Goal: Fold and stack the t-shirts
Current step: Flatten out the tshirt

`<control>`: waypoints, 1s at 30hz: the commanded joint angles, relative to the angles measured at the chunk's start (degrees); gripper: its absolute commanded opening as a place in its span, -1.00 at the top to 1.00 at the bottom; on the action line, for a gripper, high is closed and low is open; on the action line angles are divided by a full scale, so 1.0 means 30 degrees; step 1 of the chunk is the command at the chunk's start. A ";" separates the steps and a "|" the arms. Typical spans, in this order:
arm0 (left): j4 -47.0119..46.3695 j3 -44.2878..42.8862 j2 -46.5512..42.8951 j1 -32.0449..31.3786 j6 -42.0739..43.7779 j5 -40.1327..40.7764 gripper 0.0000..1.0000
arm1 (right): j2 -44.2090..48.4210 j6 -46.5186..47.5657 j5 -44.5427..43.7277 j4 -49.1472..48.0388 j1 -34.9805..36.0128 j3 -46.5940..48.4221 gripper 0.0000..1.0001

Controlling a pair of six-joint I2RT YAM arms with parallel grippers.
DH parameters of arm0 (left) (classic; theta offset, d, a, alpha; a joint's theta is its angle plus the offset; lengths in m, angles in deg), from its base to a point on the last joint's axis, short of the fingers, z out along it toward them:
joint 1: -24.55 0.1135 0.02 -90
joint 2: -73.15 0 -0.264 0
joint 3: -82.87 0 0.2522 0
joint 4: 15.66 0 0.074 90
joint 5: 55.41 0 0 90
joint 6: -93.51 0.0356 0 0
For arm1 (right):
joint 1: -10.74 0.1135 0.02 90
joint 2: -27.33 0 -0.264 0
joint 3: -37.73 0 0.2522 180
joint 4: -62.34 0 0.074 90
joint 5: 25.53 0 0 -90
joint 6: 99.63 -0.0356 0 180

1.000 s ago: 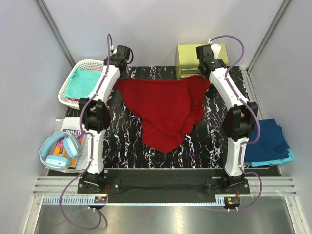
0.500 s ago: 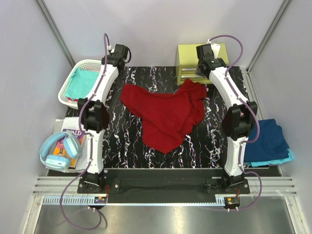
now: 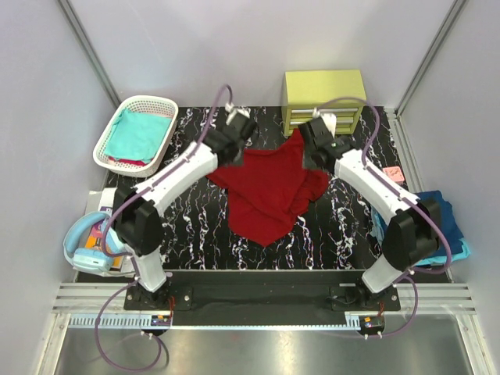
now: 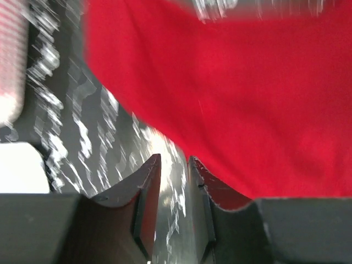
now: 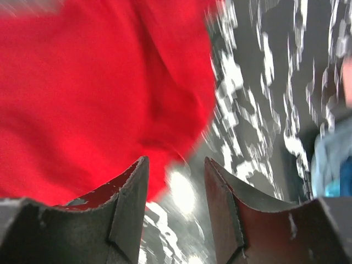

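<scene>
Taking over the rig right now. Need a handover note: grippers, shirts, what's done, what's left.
Left gripper: slightly open, empty, at the left edge of the dark red t-shirt.
Right gripper: open, empty, at its right edge.
Dark red t-shirt: rumpled mid-mat, unfolded.
Teal t-shirt: in the white basket.
Navy t-shirt: on the light blue t-shirt, right of the mat.
Done: no fold on the red one.
Left: flatten, fold and stack it.

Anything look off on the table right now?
The dark red t-shirt lies bunched and lopsided on the marbled mat, its top edge rumpled into a peak rather than spread flat for folding. The left pincer and right pincer stand open at its edges, holding nothing. Nothing looks spilled or damaged.
</scene>
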 commanded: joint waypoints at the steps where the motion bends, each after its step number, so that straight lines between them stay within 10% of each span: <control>1: -0.2156 0.4115 -0.2269 -0.0205 -0.0625 0.0157 0.35 | 0.1777 -0.1631 0.0967 0.0004 -0.0160 -0.3535 -0.03; 14: -0.3388 0.8228 -0.4646 0.0144 -0.0392 0.0331 0.35 | 0.3480 -0.4355 0.3075 -0.1723 0.1508 -0.9718 0.00; 30: -0.3769 0.9809 -0.5086 0.0791 -0.0920 -0.1195 0.35 | -0.1208 -0.4387 0.2433 -0.3043 0.4089 -0.7350 0.02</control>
